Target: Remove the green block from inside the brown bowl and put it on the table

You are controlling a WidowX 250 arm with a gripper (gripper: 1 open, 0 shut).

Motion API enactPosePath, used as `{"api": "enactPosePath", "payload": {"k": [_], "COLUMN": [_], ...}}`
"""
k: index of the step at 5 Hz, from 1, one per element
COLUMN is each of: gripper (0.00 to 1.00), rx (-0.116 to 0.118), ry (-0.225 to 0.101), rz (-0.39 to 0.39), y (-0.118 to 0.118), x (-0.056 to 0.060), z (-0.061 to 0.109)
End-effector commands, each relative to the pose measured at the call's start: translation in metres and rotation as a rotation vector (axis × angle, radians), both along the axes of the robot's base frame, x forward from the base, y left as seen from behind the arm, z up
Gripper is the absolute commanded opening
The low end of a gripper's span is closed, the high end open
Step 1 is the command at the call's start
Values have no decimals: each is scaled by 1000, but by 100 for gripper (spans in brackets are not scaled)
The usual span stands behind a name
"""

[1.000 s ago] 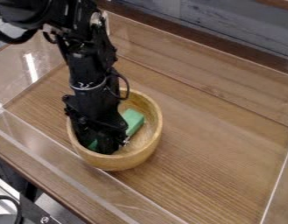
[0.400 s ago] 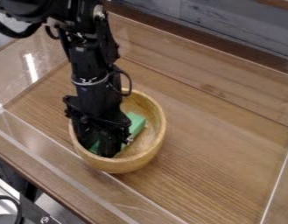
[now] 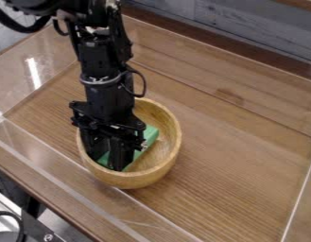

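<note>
The brown bowl (image 3: 172, 151) sits on the table (image 3: 240, 132) near its front left. My black gripper (image 3: 116, 158) points steeply down into the bowl, its fingers closed together around the green block (image 3: 147, 139). The block shows as bright green to the right of the fingers and as a sliver at their lower left. Its middle is hidden behind the fingers. It lies low inside the bowl, and I cannot tell if it still touches the bottom.
Clear acrylic walls (image 3: 38, 142) stand along the table's edges, one close to the bowl's left and front. Bare wood-grain tabletop stretches to the right of the bowl and behind it. The arm's black body rises from the bowl toward the top left.
The arm has tipped slightly more upright over the bowl. The gripper stays shut on the block at about the same spot.
</note>
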State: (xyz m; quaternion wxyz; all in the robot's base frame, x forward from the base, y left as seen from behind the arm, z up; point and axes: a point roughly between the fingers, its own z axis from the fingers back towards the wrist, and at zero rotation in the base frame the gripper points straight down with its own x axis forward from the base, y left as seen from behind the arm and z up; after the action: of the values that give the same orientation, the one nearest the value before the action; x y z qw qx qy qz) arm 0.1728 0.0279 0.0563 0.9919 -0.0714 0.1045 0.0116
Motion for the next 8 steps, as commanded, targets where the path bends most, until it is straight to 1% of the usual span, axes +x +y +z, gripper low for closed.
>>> {"api": "enactPosePath", "payload": {"k": [1, 2, 3, 8], "gripper": [0, 0, 0, 0], "rx": [-10, -23, -35, -78], "ry": [-5, 7, 13, 12], "rz": [7, 18, 23, 23], "y": [-2, -5, -8, -15], "x": [7, 7, 8, 11], "z": [11, 17, 23, 37]}}
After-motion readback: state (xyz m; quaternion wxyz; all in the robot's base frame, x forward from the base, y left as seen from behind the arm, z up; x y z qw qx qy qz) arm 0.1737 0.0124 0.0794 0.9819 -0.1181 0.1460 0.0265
